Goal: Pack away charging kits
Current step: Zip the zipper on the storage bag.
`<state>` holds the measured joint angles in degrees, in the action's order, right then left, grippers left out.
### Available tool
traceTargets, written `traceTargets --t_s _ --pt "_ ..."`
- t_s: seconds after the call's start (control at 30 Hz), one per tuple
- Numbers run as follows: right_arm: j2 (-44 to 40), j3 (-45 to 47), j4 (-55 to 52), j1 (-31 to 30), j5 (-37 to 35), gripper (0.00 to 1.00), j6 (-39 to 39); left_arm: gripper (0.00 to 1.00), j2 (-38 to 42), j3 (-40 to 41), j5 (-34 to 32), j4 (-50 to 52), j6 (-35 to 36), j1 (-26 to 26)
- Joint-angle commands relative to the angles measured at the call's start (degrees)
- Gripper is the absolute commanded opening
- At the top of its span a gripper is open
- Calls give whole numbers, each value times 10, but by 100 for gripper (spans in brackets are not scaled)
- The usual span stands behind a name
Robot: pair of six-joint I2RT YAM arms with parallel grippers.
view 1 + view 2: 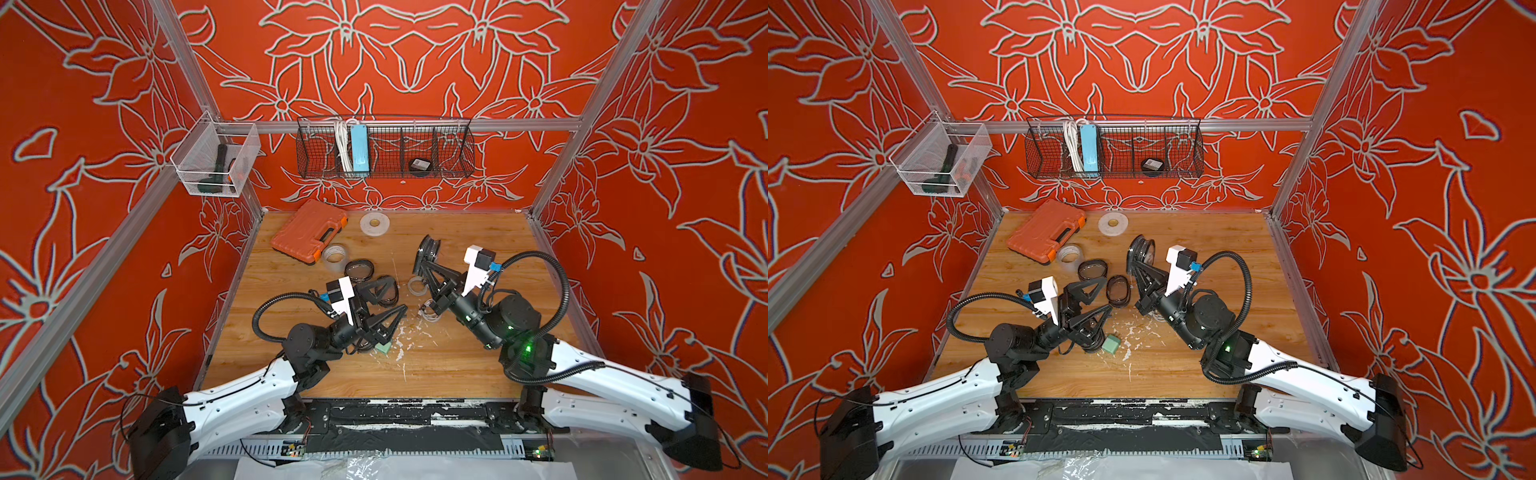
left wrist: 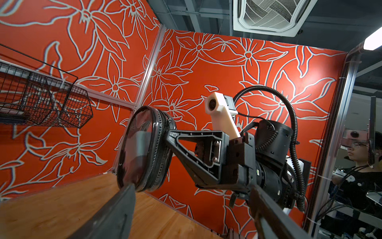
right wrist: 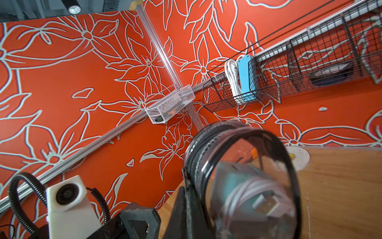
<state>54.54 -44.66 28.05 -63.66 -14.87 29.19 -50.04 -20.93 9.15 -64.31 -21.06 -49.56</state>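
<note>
Pouch [image 1: 428,249] clamped by its rim in right claw [image 1: 420,265], held clear of tabletop [image 1: 457,361], standing on edge. Teal adapter [image 3: 229,182] and cable [image 3: 246,194] sit inside, so it's probably up for zipping or stowing. Left claw [image 1: 1106,296]: fingers apart, empty, low over spare pouches [image 1: 1118,291], near loose adapter [image 1: 1112,345].

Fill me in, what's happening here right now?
The right end effector is shut on an oval black-rimmed clear-topped pouch, held up over the wooden table, with a teal cube adapter and coiled white cable inside. The left end effector is open, empty, near three more pouches and a loose teal adapter.
</note>
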Motion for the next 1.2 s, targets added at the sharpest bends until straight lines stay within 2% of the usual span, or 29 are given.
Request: traceTargets --t_s 0.0,0.1,0.2,0.37,0.5,0.6,0.77,0.97,1.17 --pt "2 -53 -21 -3 21 0 -26 82 9 -1 -21 -38 -8 -1" --pt "17 -94 -76 -3 41 0 -59 82 23 10 -42 -23 -11 0" --pt "44 -162 -164 -3 50 0 -82 79 34 10 -19 3 -22 9" --pt "105 -268 -298 -3 16 0 -126 76 34 -7 96 26 -108 78" --pt "154 -344 -385 -4 -43 0 -168 76 9 -2 202 -39 -235 169" --pt "195 -394 -429 -3 -67 0 -203 76 -11 -2 245 -76 -292 205" --pt "234 -431 -434 -4 -27 0 -255 77 -17 2 255 -93 -318 216" --pt "232 -428 -401 -4 22 0 -275 78 -2 5 254 -89 -322 225" --pt "220 -423 -377 -27 65 0 -303 78 -22 7 271 -137 -358 237"
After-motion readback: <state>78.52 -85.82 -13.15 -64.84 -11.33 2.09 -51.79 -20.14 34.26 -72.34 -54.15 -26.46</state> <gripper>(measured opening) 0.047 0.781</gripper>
